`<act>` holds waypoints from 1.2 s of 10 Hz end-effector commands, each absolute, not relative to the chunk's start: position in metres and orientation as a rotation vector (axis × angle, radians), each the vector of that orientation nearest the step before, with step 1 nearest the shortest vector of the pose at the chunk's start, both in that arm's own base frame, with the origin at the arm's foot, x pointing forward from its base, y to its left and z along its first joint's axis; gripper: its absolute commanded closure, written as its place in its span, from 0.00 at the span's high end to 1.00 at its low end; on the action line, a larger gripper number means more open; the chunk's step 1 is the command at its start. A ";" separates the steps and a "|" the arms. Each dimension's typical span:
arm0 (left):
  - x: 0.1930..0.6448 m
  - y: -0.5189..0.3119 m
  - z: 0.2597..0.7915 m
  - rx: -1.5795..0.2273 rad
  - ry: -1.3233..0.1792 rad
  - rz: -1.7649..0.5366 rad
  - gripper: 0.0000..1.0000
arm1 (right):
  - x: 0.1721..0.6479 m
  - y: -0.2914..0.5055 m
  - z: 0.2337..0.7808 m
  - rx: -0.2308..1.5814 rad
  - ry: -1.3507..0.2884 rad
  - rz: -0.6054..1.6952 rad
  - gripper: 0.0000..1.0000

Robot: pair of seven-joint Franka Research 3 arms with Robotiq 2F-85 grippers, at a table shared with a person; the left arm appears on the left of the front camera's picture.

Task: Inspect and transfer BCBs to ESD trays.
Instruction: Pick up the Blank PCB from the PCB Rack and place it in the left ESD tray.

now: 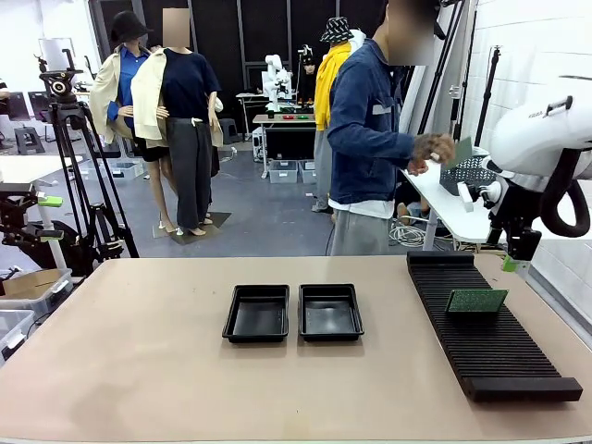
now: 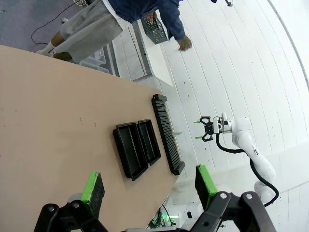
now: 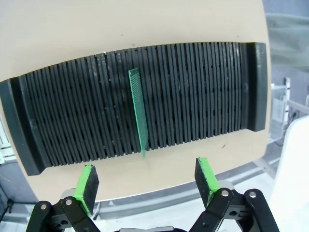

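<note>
Right wrist view | BCB upright in rack | looks thin, light, stiff; pinch top edge | right tool released

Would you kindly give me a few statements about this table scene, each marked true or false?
1. One green circuit board stands on edge in the black slotted rack. True.
2. The left ESD tray and the right ESD tray lie side by side. True.
3. Each tray holds a board. False: both are empty.
4. The right gripper is shut on the board. False: it is open, above the rack and apart from the board.
5. The left gripper is open. True.
</note>
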State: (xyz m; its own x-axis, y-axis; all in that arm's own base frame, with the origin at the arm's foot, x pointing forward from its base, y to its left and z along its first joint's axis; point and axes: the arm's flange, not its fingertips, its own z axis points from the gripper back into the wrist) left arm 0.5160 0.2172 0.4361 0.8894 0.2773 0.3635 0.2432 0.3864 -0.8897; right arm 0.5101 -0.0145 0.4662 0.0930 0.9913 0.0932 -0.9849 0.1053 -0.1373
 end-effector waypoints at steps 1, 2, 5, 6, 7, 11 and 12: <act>0.515 0.218 0.438 -1.179 -0.492 0.036 1.00 | 0.521 -0.013 0.461 -0.081 -0.155 1.491 1.00; 0.515 0.218 0.438 -1.179 -0.492 0.036 1.00 | 0.526 -0.013 0.456 -0.086 -0.146 1.497 1.00; 0.515 0.218 0.438 -1.179 -0.492 0.036 1.00 | 0.542 -0.013 0.443 -0.043 -0.109 1.510 1.00; 0.515 0.218 0.438 -1.179 -0.492 0.036 1.00 | 0.530 -0.018 0.456 -0.053 -0.128 1.496 1.00; 0.515 0.218 0.438 -1.179 -0.492 0.036 1.00 | 0.489 -0.036 0.491 -0.071 -0.164 1.444 1.00; 0.515 0.218 0.438 -1.179 -0.492 0.036 1.00 | 0.390 -0.114 0.510 -0.023 -0.021 1.336 1.00; 0.515 0.218 0.438 -1.179 -0.492 0.036 1.00 | 0.397 -0.118 0.508 0.003 -0.057 1.388 1.00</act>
